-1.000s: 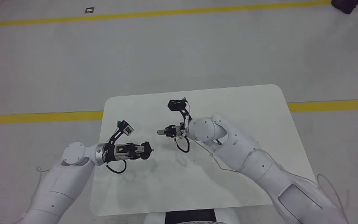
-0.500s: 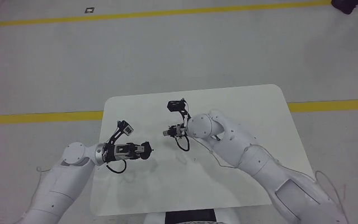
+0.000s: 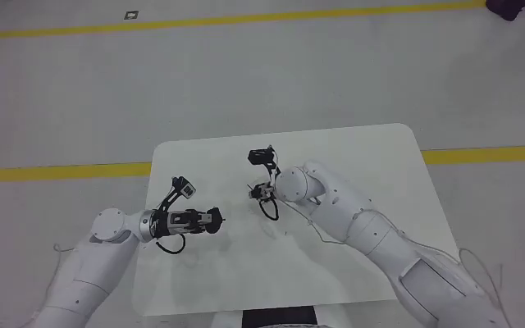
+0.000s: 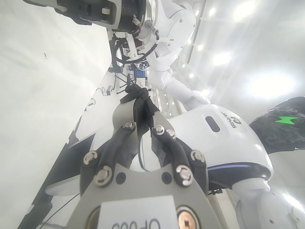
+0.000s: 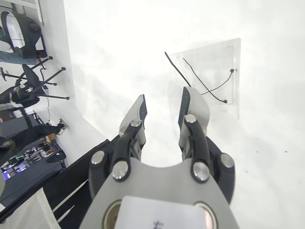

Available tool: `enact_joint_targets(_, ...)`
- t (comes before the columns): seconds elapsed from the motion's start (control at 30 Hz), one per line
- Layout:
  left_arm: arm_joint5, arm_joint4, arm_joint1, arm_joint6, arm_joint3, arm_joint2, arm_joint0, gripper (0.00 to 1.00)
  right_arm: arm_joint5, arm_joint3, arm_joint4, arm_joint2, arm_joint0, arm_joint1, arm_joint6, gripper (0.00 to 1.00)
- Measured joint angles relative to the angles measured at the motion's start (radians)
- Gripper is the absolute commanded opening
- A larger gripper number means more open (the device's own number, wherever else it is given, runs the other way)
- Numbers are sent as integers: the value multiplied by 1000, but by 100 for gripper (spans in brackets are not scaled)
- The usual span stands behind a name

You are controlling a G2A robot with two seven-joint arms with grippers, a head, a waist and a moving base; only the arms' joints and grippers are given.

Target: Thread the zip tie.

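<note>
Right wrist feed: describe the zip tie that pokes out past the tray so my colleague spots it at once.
On the white table, a clear tray lies ahead of the open right claw. The zip tie is the straight black strip crossing the tray's edge, its near end behind a claw finger. The other two cross each other inside the tray.

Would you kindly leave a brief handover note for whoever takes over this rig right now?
Left gripper: jaws shut on a black zip tie, held above the table.
Right gripper: jaws open and empty, just short of a clear tray on the table that holds spare zip ties.
Done: one tie is in hand.
Left: the threading itself. No closed loop is visible yet.
</note>
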Motion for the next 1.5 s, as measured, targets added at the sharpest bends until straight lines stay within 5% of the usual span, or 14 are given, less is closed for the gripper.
enact_joint_targets(0.7,0,0,0,0,0,0,0,0,0,223,-121,-12,68,-121,41,24)
enact_joint_targets(1.5,0,0,0,0,0,0,0,0,0,194,-472,184,-29,-201,184,24)
